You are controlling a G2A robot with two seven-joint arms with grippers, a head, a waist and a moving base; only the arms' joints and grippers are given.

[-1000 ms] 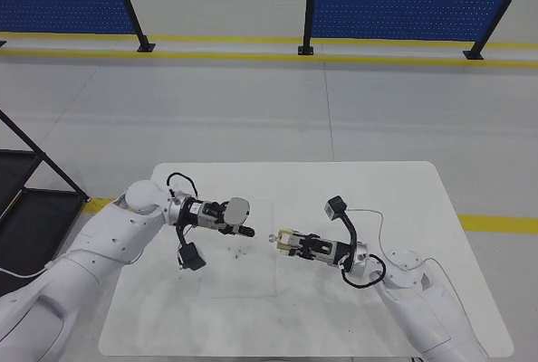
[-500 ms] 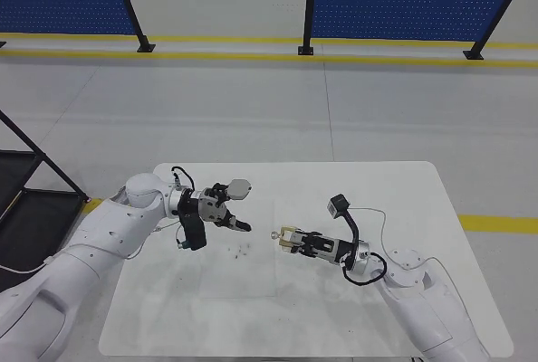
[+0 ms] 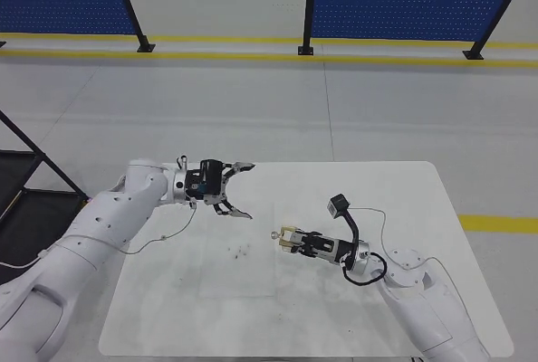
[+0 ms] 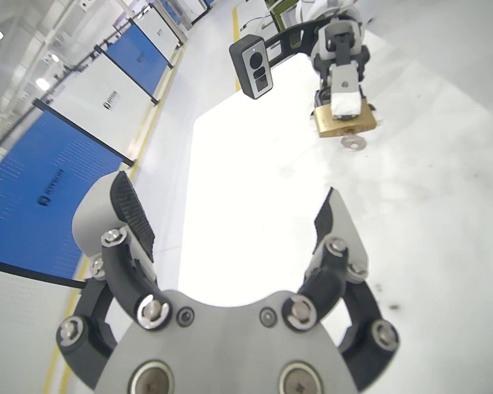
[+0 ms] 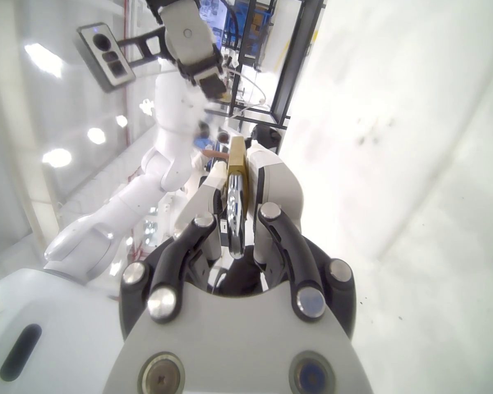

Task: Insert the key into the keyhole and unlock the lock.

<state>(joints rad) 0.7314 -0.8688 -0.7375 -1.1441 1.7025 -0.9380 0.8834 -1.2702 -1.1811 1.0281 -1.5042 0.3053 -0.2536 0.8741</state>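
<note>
A brass padlock (image 3: 288, 237) (image 4: 345, 123) is held off the white table (image 3: 387, 190) near its middle by my right gripper (image 3: 296, 241) (image 5: 240, 176), which is shut on it. The lock's silver shackle (image 5: 235, 215) runs back between the two fingers. A small silver key (image 3: 273, 238) (image 4: 350, 143) sticks out of the lock's free end, toward my left gripper. My left gripper (image 3: 242, 191) (image 4: 230, 217) hangs open and holds nothing, well apart from the key, above the table's far left part.
A black metal frame (image 3: 20, 181) stands on the floor left of the table. Blue barrier panels (image 3: 396, 18) line the far side of the room. Dark specks (image 3: 240, 250) mark the tabletop between the arms.
My left gripper has drawn back from the lock toward the table's far left and turned, its fingers now spread wide. The right gripper and lock have barely moved.
</note>
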